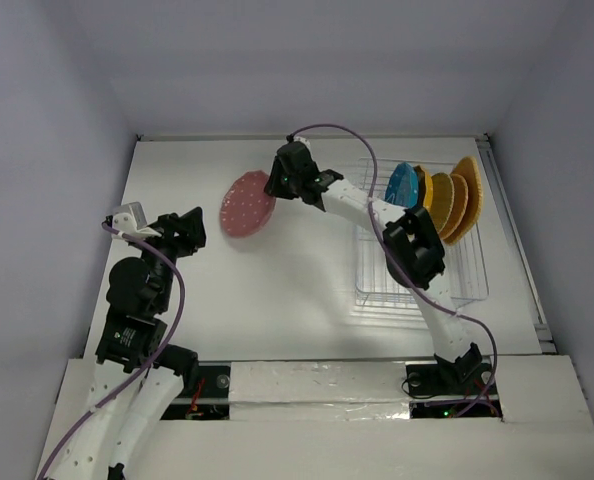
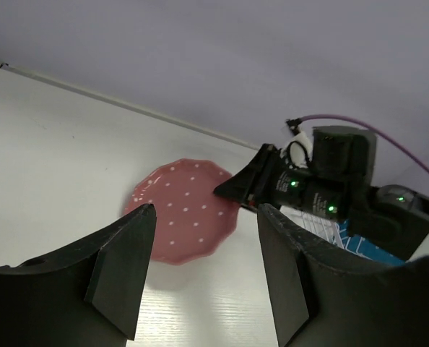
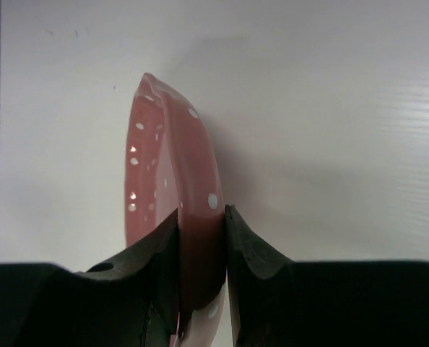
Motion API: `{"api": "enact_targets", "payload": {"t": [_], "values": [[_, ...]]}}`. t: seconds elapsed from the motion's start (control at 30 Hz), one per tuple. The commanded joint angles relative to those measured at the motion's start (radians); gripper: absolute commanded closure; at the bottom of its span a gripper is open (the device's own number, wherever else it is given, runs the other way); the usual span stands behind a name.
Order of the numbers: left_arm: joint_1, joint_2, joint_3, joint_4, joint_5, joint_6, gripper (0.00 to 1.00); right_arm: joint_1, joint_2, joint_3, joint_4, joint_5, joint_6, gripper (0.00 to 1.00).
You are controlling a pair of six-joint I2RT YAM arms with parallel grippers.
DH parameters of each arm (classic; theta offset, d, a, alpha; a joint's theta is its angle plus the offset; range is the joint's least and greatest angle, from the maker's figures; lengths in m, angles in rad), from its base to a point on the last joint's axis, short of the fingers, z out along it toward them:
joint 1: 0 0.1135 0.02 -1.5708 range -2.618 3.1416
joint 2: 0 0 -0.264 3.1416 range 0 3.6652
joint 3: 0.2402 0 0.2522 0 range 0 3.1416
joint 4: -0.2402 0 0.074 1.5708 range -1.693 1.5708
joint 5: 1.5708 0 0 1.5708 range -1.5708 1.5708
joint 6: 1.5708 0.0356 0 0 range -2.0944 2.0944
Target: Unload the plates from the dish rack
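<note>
Nearest the arm bases, the left hand [image 1: 192, 230] hangs over the white desk [image 1: 307, 270], well to the left of the dish rack [image 1: 457, 285]. Its 2 dark fingers stand wide apart with nothing between them. In the left wrist view, that hand [image 2: 206, 217] frames the pink plate [image 2: 185, 217] lying beyond it.

The dish rack, a rectangular basket of thin clear wire, sits on the right half of the desk. Its near part holds no plates. The right arm rises from its base just in front of the rack, crosses above the rack's left side, and reaches out past the rack's far-left corner. A purple cable [image 1: 372, 190] loops along this arm. In the left wrist view, 3 green lights [image 2: 294, 184] glow on its dark wrist.

The right hand [image 1: 277, 185] is left of the rack's far end, its jaws narrow and clamped on the scalloped rim of the pink plate [image 1: 247, 203]. The right wrist view shows both fingers of this hand [image 3: 200, 217] pressed against the rim, with white dots on the pink plate [image 3: 175, 166]. The plate is tilted steeply, outside the rack; I cannot tell if it rests fully on the desk.

At the rack's far end, the blue plate [image 1: 404, 185] stands on edge, with the yellow-orange and tan plates [image 1: 447, 200] packed just to its right.
</note>
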Motion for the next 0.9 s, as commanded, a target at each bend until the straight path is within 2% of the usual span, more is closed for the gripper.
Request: {"api": "enact_targets", "payload": {"t": [0.0,0.07,0.13,0.17,0.27,0.37,0.47,0.63,0.77,0.8,0.83,0.87], "values": [[-0.006,-0.011,-0.002,0.027,0.004,0.01,0.45,0.013,-0.035,0.084,0.177,-0.034,0.104,1.0],[-0.006,-0.015,-0.004,0.027,0.004,0.011,0.45,0.022,-0.036,0.036,0.21,-0.012,0.12,1.0],[0.003,-0.017,-0.004,0.027,0.004,0.011,0.45,0.022,-0.042,-0.039,0.222,-0.006,0.129,0.92],[0.003,-0.017,-0.004,0.028,0.004,0.01,0.45,0.022,-0.042,-0.065,0.236,-0.015,0.133,0.81],[0.003,-0.014,-0.004,0.03,0.004,0.01,0.45,0.022,-0.038,-0.119,0.207,-0.034,0.115,0.61],[0.003,-0.019,-0.004,0.031,0.004,0.008,0.45,0.031,-0.044,-0.166,0.196,-0.024,0.092,0.31],[0.003,-0.017,-0.004,0.031,0.004,0.008,0.45,0.031,-0.047,-0.157,0.161,-0.018,0.061,0.19],[0.003,-0.019,-0.004,0.031,0.004,0.008,0.45,0.042,-0.039,-0.09,0.067,-0.009,0.017,0.13],[0.003,-0.017,-0.004,0.033,0.004,0.01,0.45,0.042,-0.156,-0.12,0.026,0.098,-0.06,0.11],[0.003,-0.017,-0.004,0.033,0.004,0.01,0.45,0.042,-0.191,-0.133,0.018,0.118,-0.081,0.14],[0.003,-0.017,-0.004,0.033,0.004,0.008,0.45,0.042,-0.27,-0.166,0.009,0.141,-0.104,0.22],[0.003,-0.02,-0.004,0.03,0.004,0.01,0.45,0.042,-0.314,-0.189,-0.011,0.175,-0.157,0.39]]}}
